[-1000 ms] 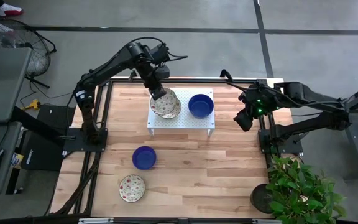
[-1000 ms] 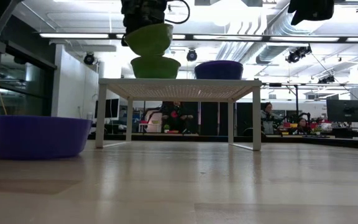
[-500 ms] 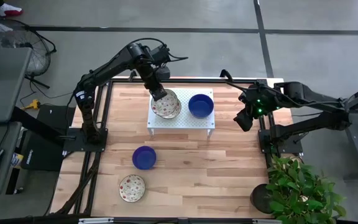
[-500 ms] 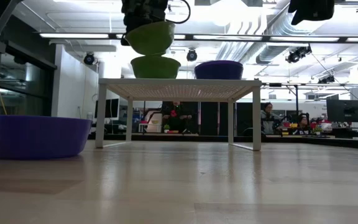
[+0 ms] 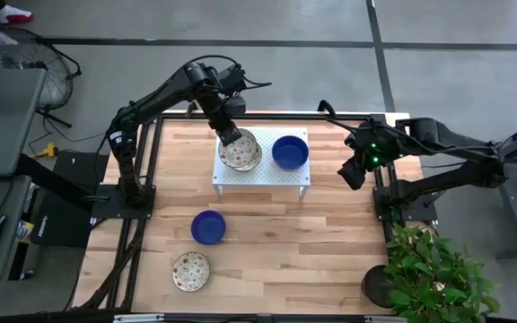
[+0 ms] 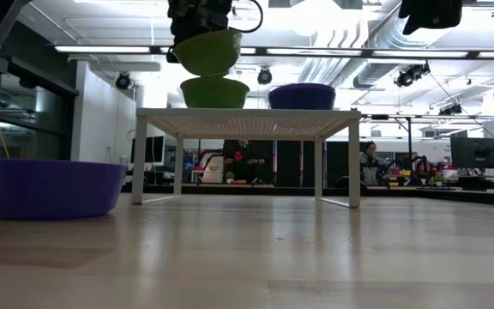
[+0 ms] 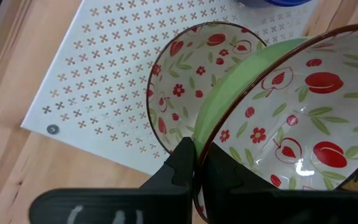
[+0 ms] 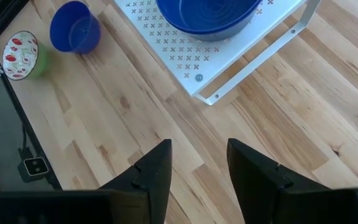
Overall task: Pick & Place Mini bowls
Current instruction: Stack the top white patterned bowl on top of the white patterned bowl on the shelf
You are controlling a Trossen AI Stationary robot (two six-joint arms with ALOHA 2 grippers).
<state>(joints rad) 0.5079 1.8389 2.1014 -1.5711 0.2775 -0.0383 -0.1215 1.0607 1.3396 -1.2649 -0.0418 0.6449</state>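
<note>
My left gripper is shut on a cream bowl with a red fruit pattern and a green outside. It holds that bowl just above a like bowl, which stands by its base on the white perforated rack. A deep blue bowl stands on the rack's right half. On the table are another blue bowl and a patterned bowl. My right gripper hangs open by the table's right edge. My left gripper pinches the held bowl by its rim, one finger inside the bowl and one outside against the green wall. The fingers come from above, slanting down. The bowl is lifted clear and tilted, just over the bowl on the rack.
The rack stands on four legs at the table's far middle. Bare wood lies between the rack and the two bowls near the table's near-left part. A potted plant stands off the near right corner. People sit in the room behind.
</note>
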